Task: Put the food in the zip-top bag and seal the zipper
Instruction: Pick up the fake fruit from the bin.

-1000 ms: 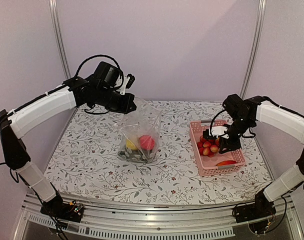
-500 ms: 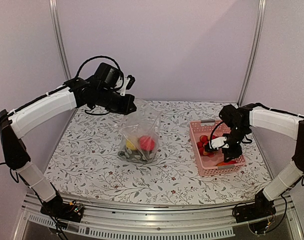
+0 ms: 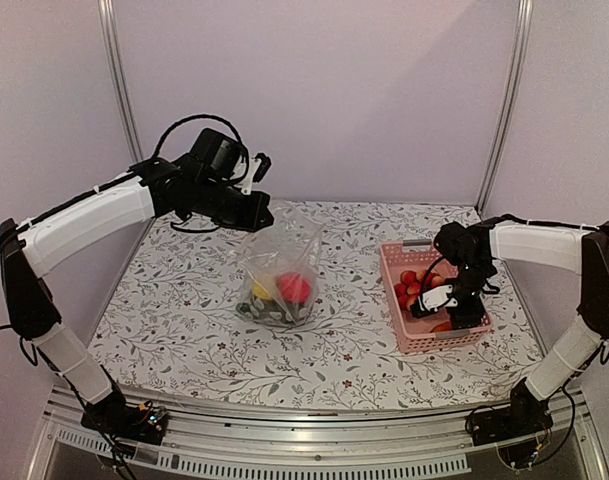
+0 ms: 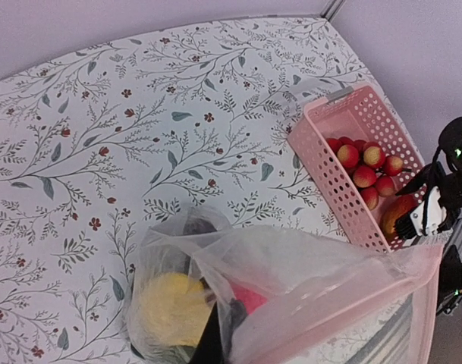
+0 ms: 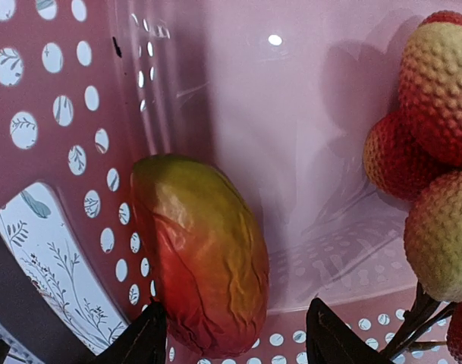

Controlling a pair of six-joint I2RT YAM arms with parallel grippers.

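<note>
The clear zip-top bag (image 3: 279, 262) stands on the table, and my left gripper (image 3: 256, 212) is shut on its upper edge and holds it up. Yellow (image 4: 166, 307), red (image 4: 253, 297) and dark green pieces lie in the bag. Its zipper strip (image 4: 344, 292) runs along the raised mouth edge. My right gripper (image 3: 447, 312) is low in the pink basket (image 3: 396, 300). It is open, with its fingers either side of a red-orange-green fruit (image 5: 200, 250). A cluster of small red fruits (image 5: 435, 152) lies beside it, also seen from above (image 3: 414, 285).
The basket stands right of the bag on the flower-patterned table (image 3: 184, 330). Its perforated wall (image 5: 71, 152) is close to my right gripper's left finger (image 5: 143, 337). Side posts (image 3: 117, 90) and a back wall enclose the table.
My right gripper has moved toward the near end of the basket and dropped down around the red-orange fruit. The left gripper and the bag have stayed still.
</note>
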